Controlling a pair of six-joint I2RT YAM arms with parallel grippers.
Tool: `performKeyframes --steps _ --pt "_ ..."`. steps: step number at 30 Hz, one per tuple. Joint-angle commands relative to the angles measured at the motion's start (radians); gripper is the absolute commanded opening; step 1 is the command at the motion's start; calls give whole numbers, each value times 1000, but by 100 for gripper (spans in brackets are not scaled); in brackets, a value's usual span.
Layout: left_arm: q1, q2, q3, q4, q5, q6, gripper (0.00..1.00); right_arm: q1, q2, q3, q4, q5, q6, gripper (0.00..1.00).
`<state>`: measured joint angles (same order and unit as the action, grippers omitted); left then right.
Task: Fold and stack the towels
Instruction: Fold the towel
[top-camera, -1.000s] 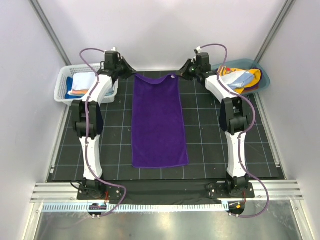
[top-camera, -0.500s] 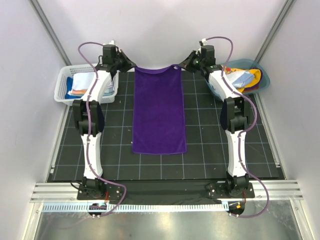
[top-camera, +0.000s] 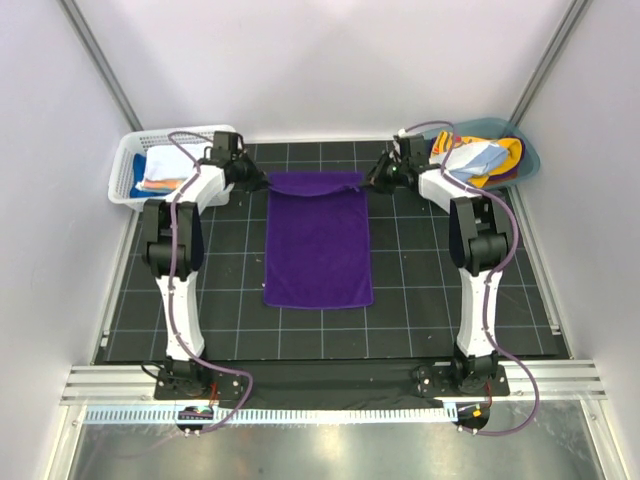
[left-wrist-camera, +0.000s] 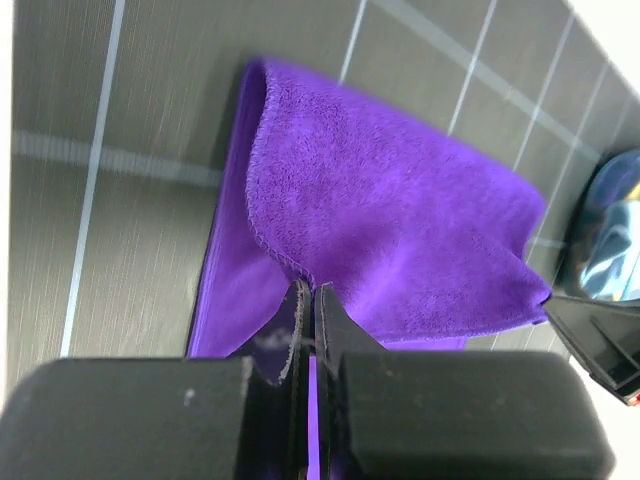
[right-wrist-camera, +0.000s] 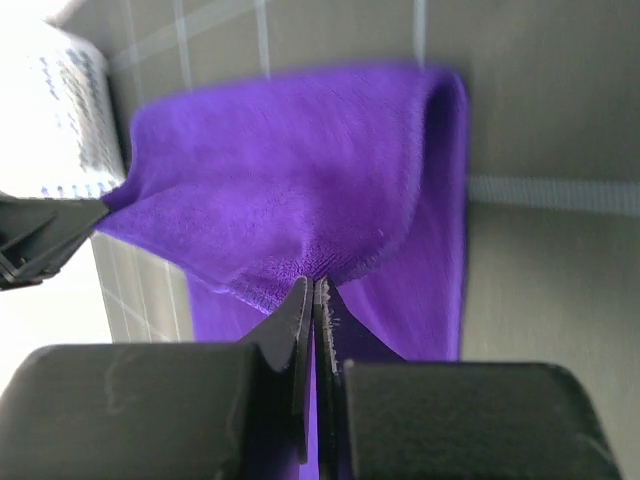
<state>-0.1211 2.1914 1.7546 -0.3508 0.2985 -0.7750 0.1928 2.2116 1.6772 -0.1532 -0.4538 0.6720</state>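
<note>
Both far corners of the purple towel (top-camera: 318, 250), which lies on the black mat (top-camera: 420, 280), are pinched tight in your left gripper (left-wrist-camera: 307, 292) and right gripper (right-wrist-camera: 312, 287), so carry them level to the near hem, edges matched.

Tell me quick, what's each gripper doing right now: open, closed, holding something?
Left gripper: closed on a far corner of the purple towel.
Right gripper: closed on the purple towel's other far corner.

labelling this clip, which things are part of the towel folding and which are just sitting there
In the job: purple towel, basket towels, tub towels, left end effector, right end effector.
Just there: white basket, teal tub, black mat.
</note>
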Motion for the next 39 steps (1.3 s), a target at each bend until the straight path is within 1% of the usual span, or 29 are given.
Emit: performKeyframes --steps 1,2,3,5,8,11,15,22,29,35,39 --pt "-15 -137 -65 29 21 -21 1 7 -162 -103 87 -36 9 2" --pt "-21 -166 -119 30 16 -27 1 10 -176 -131 89 -37 8 3" --pt "-26 -183 -144 32 10 -30 1 13 -187 -179 92 -36 5 3" --pt "-31 -214 -223 44 -4 -36 1 16 -225 -226 93 -31 -2 2" --pt "-55 -294 -328 59 -25 -44 2 19 -282 -348 122 -19 -5 2" --pt "-72 -331 -398 81 -44 -50 3 20 -335 -414 139 -17 -5 2" --pt "-98 -393 -536 113 -64 -63 3 27 -400 -528 149 -14 -6 2" --pt "-121 -515 -696 145 -90 -72 3 43 -506 -677 210 0 -9 2" --pt "-123 -645 -765 122 -98 -64 3 68 -610 -783 211 27 -17 2" --pt "-123 -708 -803 73 -99 -55 3 91 -693 -852 195 49 -25 1" --pt "-126 -757 -855 69 -85 -53 4 111 -737 -884 175 69 -29 2"
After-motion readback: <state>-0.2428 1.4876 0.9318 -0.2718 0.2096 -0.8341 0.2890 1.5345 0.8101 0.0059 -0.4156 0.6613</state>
